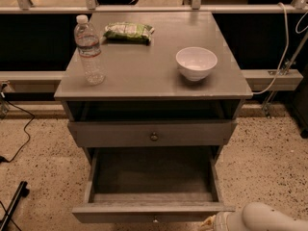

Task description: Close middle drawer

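Note:
The middle drawer (pixel 153 211) is pulled far out at the bottom of the grey cabinet. Its deep box is empty, and its low front panel carries a small central knob (pixel 155 220) at the frame's lower edge. The drawer above it (pixel 153 134) has a taller front with a dark round knob and stands slightly out. My gripper (pixel 210 223) is at the bottom right, just beside the right end of the middle drawer's front panel. It is mostly cut off by the frame. The white arm (pixel 272 218) trails to the right behind it.
On the cabinet top (pixel 144 76) stand a clear water bottle (pixel 89 52) at the left, a green snack bag (pixel 128 32) at the back and a white bowl (pixel 196 63) at the right. A black cable (pixel 19 129) and a dark stand leg (pixel 13 207) lie on the speckled floor at left.

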`<state>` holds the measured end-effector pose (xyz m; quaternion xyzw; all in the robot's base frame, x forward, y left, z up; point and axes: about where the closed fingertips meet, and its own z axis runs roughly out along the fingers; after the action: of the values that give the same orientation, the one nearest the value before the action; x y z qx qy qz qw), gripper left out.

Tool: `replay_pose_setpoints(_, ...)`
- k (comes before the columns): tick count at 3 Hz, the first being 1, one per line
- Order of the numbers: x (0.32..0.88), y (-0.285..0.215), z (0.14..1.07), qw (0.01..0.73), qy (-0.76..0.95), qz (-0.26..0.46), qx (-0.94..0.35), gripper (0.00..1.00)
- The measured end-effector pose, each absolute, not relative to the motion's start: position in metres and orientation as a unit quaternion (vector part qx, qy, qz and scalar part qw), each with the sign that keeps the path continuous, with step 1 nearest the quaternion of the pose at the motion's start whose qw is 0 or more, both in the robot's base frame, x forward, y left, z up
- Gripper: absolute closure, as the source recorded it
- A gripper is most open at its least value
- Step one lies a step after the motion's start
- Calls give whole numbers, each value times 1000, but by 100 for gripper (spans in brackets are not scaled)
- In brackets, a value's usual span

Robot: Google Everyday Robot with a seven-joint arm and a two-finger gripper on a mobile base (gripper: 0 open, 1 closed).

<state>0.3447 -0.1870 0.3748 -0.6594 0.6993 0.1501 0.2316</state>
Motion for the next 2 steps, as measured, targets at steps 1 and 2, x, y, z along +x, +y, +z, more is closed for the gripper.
replay_pose_setpoints(1,364,-184,362,253,714,133,-639,100)
replay_pose_setpoints(2,390,-178,361,281,725,110,-619,100)
